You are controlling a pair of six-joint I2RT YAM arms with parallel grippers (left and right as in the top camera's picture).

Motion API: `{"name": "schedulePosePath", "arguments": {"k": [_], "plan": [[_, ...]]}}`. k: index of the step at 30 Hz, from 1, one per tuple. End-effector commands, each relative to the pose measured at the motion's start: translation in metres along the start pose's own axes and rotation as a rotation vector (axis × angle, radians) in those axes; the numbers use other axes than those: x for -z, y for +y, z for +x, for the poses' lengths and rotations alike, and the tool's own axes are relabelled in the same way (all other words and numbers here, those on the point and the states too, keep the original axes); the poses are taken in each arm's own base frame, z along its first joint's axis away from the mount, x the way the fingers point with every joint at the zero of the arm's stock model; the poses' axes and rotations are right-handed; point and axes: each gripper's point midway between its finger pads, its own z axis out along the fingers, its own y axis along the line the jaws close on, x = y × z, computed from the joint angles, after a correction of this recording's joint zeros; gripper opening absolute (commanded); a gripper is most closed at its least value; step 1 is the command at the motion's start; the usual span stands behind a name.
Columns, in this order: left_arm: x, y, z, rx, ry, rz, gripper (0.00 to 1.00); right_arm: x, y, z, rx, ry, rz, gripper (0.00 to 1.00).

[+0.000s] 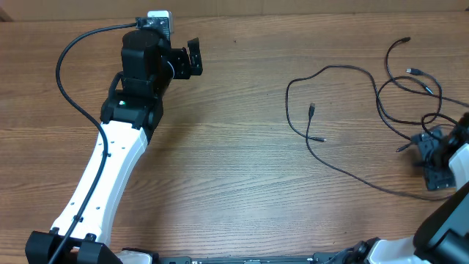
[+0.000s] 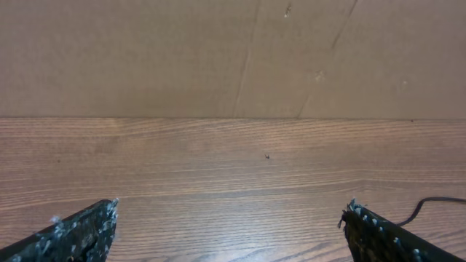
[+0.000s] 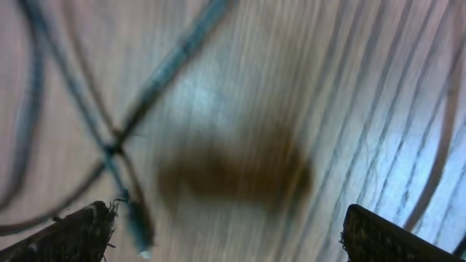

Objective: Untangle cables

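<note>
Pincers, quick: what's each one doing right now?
Left pincer: open, holding nothing.
Right pincer: open over the cables, holding nothing.

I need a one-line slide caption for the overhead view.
Black cables lie crossed on the wooden table beside the right gripper; the left gripper stands far from them.
</note>
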Motion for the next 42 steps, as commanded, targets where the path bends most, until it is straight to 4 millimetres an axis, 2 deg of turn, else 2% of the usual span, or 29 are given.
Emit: {"name": "schedulePosePath", "arguments": {"k": [1,5,11,18,24,29,32,39,42], "plan": [[0.000,0.000,-0.003,0.010,-0.007,0.000,0.99,0.000,0.013,0.007,0.041,0.048,-0.058,1.00],[0.000,0.000,-0.003,0.010,-0.007,0.000,1.00,0.003,0.028,0.013,0.049,0.091,-0.139,1.00],[0.000,0.000,-0.003,0.010,-0.007,0.000,1.00,0.004,0.042,0.002,0.049,0.046,-0.197,1.00],[0.000,0.001,-0.003,0.010,-0.007,-0.002,1.00,0.001,0.044,-0.001,0.051,0.039,-0.203,0.96],[0.000,0.005,-0.004,0.010,-0.012,-0.025,1.00,-0.013,0.045,0.013,0.086,0.081,-0.174,0.95],[0.000,0.005,-0.004,0.010,-0.012,-0.026,1.00,-0.015,0.048,0.016,0.110,0.050,-0.131,0.91],[0.000,0.007,-0.004,0.012,-0.012,-0.031,1.00,-0.015,0.050,0.016,0.107,0.033,-0.124,0.82],[0.000,0.008,-0.004,0.008,-0.012,-0.031,1.00,-0.016,0.048,0.007,0.107,-0.011,-0.099,0.31],[0.000,0.009,-0.004,0.005,-0.012,-0.034,1.00,-0.016,0.043,0.003,0.110,-0.037,-0.070,0.20]]}}
